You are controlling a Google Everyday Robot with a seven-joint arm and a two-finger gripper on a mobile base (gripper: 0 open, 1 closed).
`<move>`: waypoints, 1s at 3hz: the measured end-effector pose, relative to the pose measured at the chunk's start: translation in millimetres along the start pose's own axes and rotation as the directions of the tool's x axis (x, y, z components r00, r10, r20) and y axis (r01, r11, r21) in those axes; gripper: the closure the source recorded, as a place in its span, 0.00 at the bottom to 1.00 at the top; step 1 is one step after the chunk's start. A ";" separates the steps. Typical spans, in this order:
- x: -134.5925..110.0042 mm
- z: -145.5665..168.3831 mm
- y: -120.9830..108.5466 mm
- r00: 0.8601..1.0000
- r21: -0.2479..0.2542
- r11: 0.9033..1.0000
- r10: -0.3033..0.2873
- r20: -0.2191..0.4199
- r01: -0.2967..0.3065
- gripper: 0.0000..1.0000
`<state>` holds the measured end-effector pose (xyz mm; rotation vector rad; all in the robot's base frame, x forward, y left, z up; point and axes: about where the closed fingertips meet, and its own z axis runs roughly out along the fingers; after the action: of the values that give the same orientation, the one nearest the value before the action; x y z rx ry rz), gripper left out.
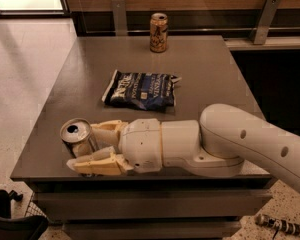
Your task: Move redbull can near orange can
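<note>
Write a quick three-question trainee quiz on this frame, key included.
1. Multiple choice: what lies on the table between the redbull can and the orange can?
A) a sponge
B) a dark blue chip bag
C) a bowl
2. True or false: the gripper is at the orange can on the table's far edge.
3. Fill in: both cans stand ____, neither tipped over.

Key: 1 B. 2 false: the gripper is at the redbull can, by the near edge. 3 upright.
</note>
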<state>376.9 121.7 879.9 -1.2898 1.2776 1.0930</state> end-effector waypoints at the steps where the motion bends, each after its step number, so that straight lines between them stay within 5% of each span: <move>1: -0.9 1.5 1.2 1.000 -0.003 1.000 -0.002 -0.001 0.002 0.71; 2: -1.9 3.0 2.4 1.000 -0.007 1.000 -0.005 -0.002 0.005 0.95; 3: -4.4 3.8 3.1 1.000 -0.014 1.000 -0.012 -0.001 0.011 1.00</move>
<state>373.8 126.1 883.7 -1.3065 1.2639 1.0949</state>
